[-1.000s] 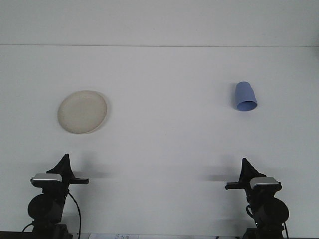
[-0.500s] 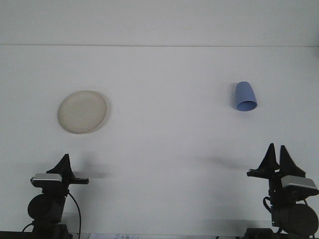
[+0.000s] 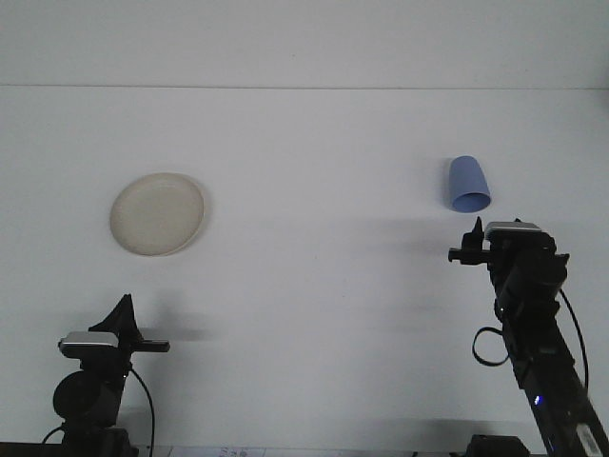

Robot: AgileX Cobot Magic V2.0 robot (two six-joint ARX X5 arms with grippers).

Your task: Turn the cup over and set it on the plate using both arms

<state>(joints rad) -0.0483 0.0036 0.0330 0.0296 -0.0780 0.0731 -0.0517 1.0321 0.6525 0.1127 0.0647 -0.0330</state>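
Now the blue cup (image 3: 468, 185) lies on its side on the white counter (image 3: 324, 286), well to the right of the cream plate (image 3: 157, 213). Just below the cup, nearer the camera, hangs the right pincer (image 3: 473, 238), apart from it; it is open. Below the plate sits the left pincer (image 3: 124, 312), its jaws closed.

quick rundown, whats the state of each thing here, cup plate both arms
blue cup: on its side on the table, not gripped
plate: flat on the table at left, nothing on it
right gripper: stretched out over the table just short of the cup, holding nothing
left gripper: low at the near edge, far from the plate, holding nothing
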